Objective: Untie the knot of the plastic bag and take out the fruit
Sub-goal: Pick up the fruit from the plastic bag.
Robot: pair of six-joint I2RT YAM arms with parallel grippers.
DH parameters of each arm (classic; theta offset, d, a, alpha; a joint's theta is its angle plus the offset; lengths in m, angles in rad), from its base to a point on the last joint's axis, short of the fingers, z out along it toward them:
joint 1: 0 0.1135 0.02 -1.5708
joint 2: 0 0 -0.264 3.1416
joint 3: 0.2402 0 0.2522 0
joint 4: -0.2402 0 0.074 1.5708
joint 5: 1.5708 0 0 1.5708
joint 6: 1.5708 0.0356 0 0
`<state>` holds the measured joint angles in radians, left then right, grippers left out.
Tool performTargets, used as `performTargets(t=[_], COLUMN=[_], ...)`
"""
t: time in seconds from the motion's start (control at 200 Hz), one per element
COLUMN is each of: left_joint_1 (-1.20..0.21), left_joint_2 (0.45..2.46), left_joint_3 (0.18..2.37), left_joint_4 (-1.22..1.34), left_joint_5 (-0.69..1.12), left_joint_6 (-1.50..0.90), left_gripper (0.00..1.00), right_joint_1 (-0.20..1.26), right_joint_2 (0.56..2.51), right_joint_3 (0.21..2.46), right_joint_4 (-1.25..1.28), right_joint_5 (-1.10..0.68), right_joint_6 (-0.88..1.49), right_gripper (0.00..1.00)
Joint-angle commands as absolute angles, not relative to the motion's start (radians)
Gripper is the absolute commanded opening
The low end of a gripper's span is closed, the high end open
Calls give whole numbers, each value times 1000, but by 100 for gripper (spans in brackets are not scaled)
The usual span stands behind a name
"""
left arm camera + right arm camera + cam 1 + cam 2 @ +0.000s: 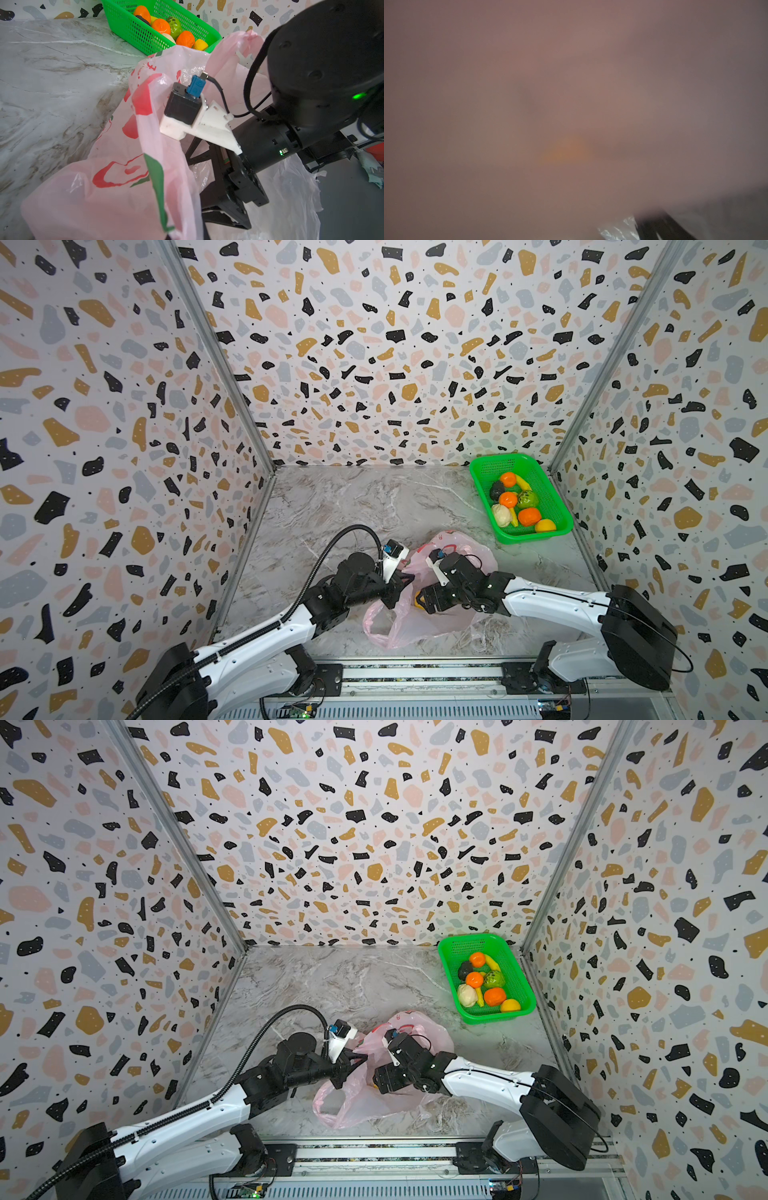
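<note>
Left gripper (pixel 405 580) pinching plastic bag (pixel 415 630) rim, right gripper (pixel 420 603) spread wide inside, orange fruit (pixel 416 598) at its tips.

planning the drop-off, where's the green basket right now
In both top views the basket sits in the table's far right corner, beyond the bag.

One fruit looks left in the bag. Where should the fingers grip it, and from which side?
Grip the fruit across its rounded middle, likely entering from the right arm's side through the bag mouth that the left gripper holds lifted; plastic covers it elsewhere.
</note>
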<state>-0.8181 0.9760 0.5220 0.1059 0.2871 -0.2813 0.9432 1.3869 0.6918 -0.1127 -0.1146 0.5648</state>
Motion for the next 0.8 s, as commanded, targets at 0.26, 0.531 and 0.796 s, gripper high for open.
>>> performTargets(t=[0.26,0.531,0.796], left_joint_1=[-811,-811,-810], left_joint_2=[968,956,952], left_joint_3=[496,485,490], left_joint_4=[165,163,142], left_joint_5=[296,289,245], left_joint_6=[-299,-300,-300], left_gripper=[0,0,0], right_joint_1=[1006,1031,1032], right_joint_2=[1495,1522,1412], right_joint_3=[764,768,768], right_joint_4=[-56,-80,-138], right_joint_5=[-87,-76,-68], right_joint_6=[546,543,540], right_gripper=[84,52,43])
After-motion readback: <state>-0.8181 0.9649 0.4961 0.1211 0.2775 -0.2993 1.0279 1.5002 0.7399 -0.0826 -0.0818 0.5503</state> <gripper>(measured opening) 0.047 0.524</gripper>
